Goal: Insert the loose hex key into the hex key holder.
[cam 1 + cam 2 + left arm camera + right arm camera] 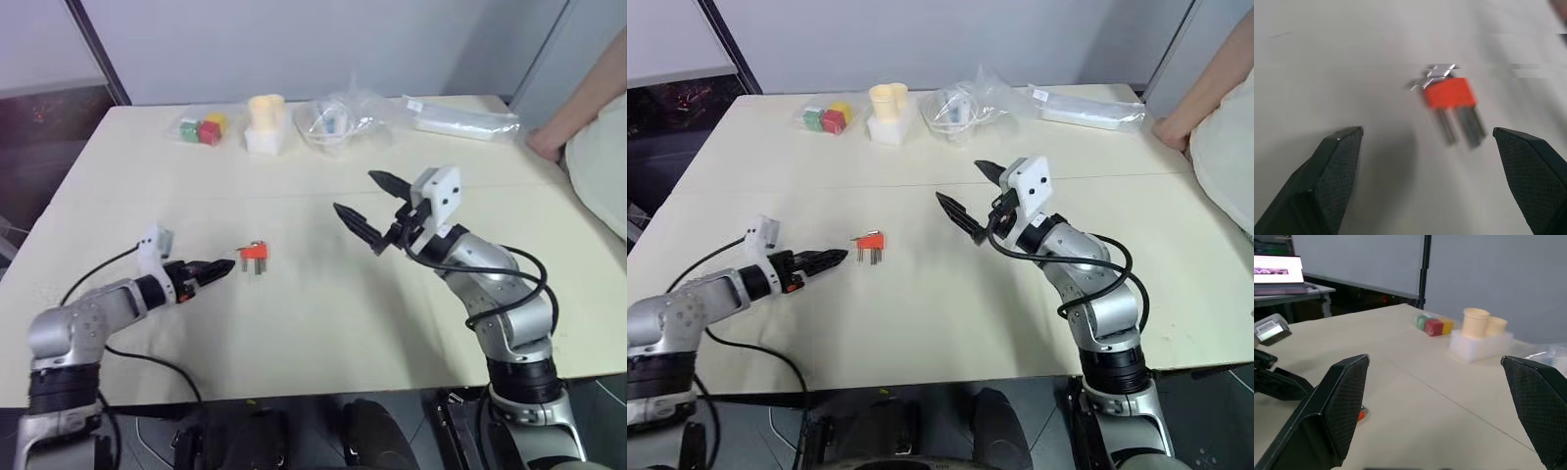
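Observation:
The hex key holder (254, 253), a small red-orange block with thin metal keys sticking out, lies on the beige table (323, 333) left of centre. I cannot tell the loose hex key apart from the keys in the holder (1449, 93). My left gripper (217, 267) lies low over the table just left of the holder, pointing at it. It is open and empty, and the holder sits a little beyond its fingertips (1347, 142). My right gripper (359, 196) hangs above the table's middle, to the right of the holder, open and empty.
Along the far edge stand a bag of red, green and yellow cubes (201, 128), cream cups on a white block (265, 122), a crumpled clear bag (343, 117) and a flat white package (465, 119). A person's arm (588, 103) rests at the far right corner.

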### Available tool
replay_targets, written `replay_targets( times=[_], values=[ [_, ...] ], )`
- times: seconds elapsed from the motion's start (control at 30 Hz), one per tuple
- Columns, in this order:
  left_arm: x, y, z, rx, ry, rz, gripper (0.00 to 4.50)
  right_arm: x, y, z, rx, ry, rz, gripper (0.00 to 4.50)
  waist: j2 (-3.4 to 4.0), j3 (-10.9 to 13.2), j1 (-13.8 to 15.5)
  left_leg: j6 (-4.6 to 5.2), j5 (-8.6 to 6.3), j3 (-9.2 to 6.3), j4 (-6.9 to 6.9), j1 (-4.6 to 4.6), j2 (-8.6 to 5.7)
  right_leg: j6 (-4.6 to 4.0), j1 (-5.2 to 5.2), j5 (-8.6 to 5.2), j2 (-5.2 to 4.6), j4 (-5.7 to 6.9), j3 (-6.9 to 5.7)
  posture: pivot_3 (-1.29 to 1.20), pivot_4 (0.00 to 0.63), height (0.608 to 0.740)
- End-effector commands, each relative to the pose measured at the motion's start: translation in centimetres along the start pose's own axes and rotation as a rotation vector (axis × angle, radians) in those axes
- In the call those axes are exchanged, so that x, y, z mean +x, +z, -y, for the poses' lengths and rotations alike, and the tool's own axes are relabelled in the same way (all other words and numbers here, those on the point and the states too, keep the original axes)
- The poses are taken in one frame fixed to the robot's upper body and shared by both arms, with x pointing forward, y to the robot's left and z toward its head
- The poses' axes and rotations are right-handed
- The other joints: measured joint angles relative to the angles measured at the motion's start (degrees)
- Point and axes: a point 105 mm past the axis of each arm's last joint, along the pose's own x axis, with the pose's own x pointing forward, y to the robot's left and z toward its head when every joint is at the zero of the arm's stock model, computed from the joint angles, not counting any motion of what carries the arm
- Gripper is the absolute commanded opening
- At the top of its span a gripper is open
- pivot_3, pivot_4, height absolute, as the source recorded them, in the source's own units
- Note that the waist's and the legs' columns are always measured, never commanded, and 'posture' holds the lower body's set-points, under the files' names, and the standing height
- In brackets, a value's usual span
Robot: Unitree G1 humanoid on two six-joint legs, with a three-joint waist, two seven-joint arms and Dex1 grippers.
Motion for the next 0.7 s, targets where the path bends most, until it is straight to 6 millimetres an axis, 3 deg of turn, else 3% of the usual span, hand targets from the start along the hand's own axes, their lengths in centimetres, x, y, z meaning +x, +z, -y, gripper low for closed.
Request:
replay_targets(
  times=[0.03, 0.17, 0.33, 0.4, 0.53, 0.7],
  values=[
    [-1.5, 4.2, 2.8, 0.268, -0.052, 0.096, 4.46, -0.4, 0.9, -0.3, -0.025, 0.072, 0.001, 4.50, -0.11, 0.09, 0.66, -0.02, 0.01, 0.00, 0.01, -0.07, -0.01, -0.01, -0.03, 0.00, -0.03, -0.03, 0.00, 0.00, 0.150, 0.740],
    [-1.9, 6.2, 5.7, 0.457, -0.137, 0.137, 4.46, -1.4, 0.3, -0.2, -0.043, 0.171, -0.095, 4.50, -0.09, 0.11, 2.05, -0.03, 0.01, -0.04, 0.01, -0.19, -0.02, -0.05, 0.08, 0.00, -0.13, -0.46, -0.09, 0.00, 0.150, 0.740],
    [-2.6, 7.2, 8.7, 0.578, -0.243, 0.147, 4.46, -3.5, 0.0, -0.2, -0.131, 0.327, -0.245, 4.50, -0.10, 0.12, 1.75, 0.18, -0.11, -0.02, -0.02, -0.66, -0.07, -0.07, -0.14, 0.07, -0.20, -0.87, -0.11, 0.00, 0.150, 0.740],
    [-3.0, 7.2, 9.1, 0.613, -0.257, 0.134, 4.46, -4.3, 0.0, -0.3, -0.161, 0.384, -0.293, 4.50, -0.11, 0.13, 1.73, 0.17, -0.11, -0.01, 0.01, -1.12, -0.09, 0.07, -0.64, 0.14, -0.21, -0.84, -0.12, 0.00, 0.150, 0.740],
    [-4.1, 7.3, 9.4, 0.654, -0.273, 0.105, 4.46, -5.6, 0.5, -0.3, -0.208, 0.475, -0.367, 4.50, -0.08, 0.15, 1.61, 0.15, -0.09, 0.00, -0.07, -1.20, -0.06, 0.08, -0.80, 0.14, -0.13, -0.85, -0.13, 0.00, 0.150, 0.740],
    [-4.8, 6.9, 9.3, 0.679, -0.278, 0.081, 4.46, -5.7, 1.0, -0.1, -0.230, 0.484, -0.363, 4.50, -0.08, 0.16, 1.68, 0.16, -0.10, 0.00, -0.05, -1.17, -0.05, 0.07, -0.74, 0.13, -0.13, -0.85, -0.13, 0.00, 0.150, 0.740]
  ],
)
